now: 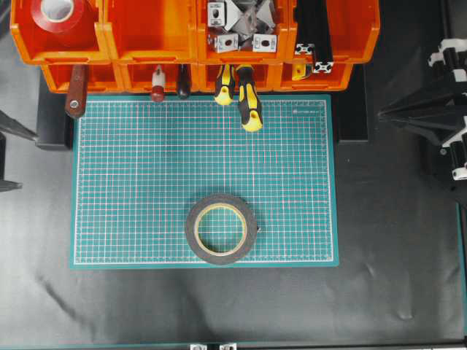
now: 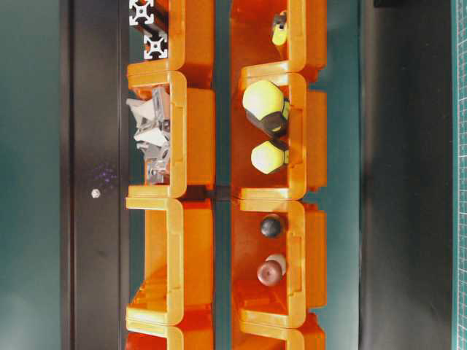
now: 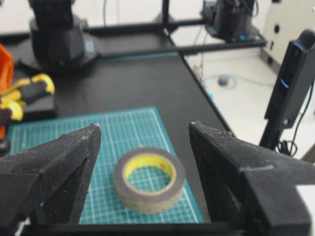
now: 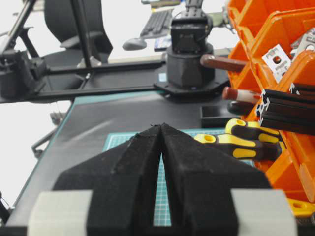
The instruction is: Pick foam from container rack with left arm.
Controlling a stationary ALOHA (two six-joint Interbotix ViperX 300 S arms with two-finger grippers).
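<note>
The foam [image 1: 191,226] is a ring with a dark rim and yellowish liner. It lies flat near the front edge of the green cutting mat [image 1: 146,168], away from the orange container rack [image 1: 131,44] at the back. In the left wrist view my left gripper [image 3: 144,125] stands open, its black fingers either side of the foam [image 3: 147,201] but held back from it, touching nothing. Overhead, only its fingers [image 1: 11,125] show at the left edge. My right gripper [image 4: 161,125] is shut and empty; its tip [image 1: 383,114] sits off the mat at the right.
The rack's bins hold a red tape roll [image 1: 58,11], metal brackets [image 1: 241,25] and black extrusions [image 1: 314,36]. Yellow-black screwdriver handles [image 1: 248,102], a brown handle [image 1: 76,98] and a red one [image 1: 157,87] jut out over the mat's back edge.
</note>
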